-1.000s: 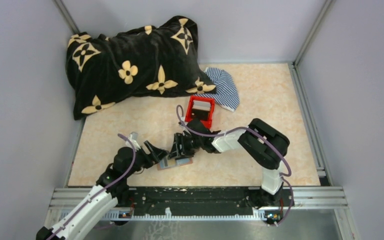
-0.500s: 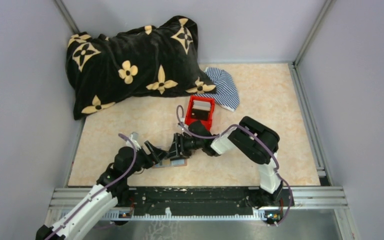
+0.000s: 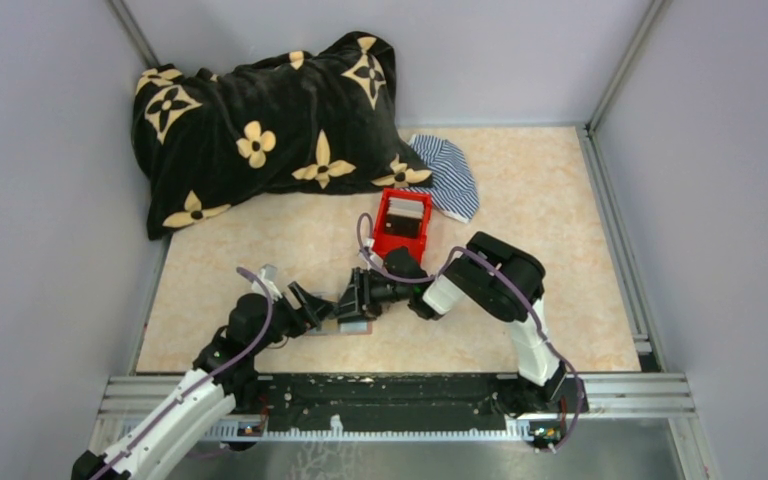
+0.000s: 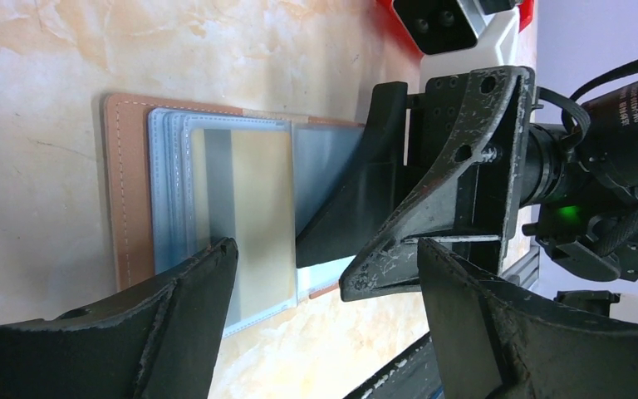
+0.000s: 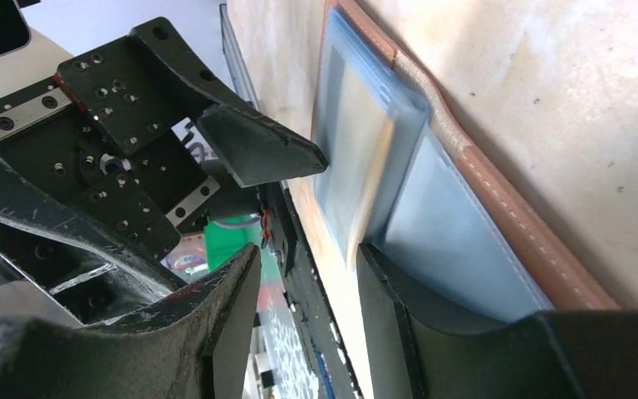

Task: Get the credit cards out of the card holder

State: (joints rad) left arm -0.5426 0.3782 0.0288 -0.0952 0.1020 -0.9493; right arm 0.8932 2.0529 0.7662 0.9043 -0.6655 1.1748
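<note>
The card holder (image 3: 350, 326) lies open and flat on the table between my two grippers. In the left wrist view its reddish-brown leather edge (image 4: 125, 191) frames stacked light blue layers (image 4: 170, 183) and a pale cream panel (image 4: 253, 216). I cannot tell card from sleeve there. My left gripper (image 4: 324, 324) is open, its fingers astride the holder's near edge. My right gripper (image 5: 307, 324) is open. One of its fingers (image 5: 432, 332) rests on the holder's blue layer (image 5: 457, 241) beside the leather edge (image 5: 498, 208). In the top view the grippers (image 3: 310, 306) (image 3: 356, 298) face each other.
A red open-top box (image 3: 401, 222) stands just behind the right arm. A striped cloth (image 3: 450, 175) and a black flowered blanket (image 3: 260, 120) lie at the back. The metal rail (image 3: 400, 395) runs along the near edge. Grey walls close in both sides.
My right arm has folded in and its gripper has turned a little but barely shifted. The left arm has barely moved.
</note>
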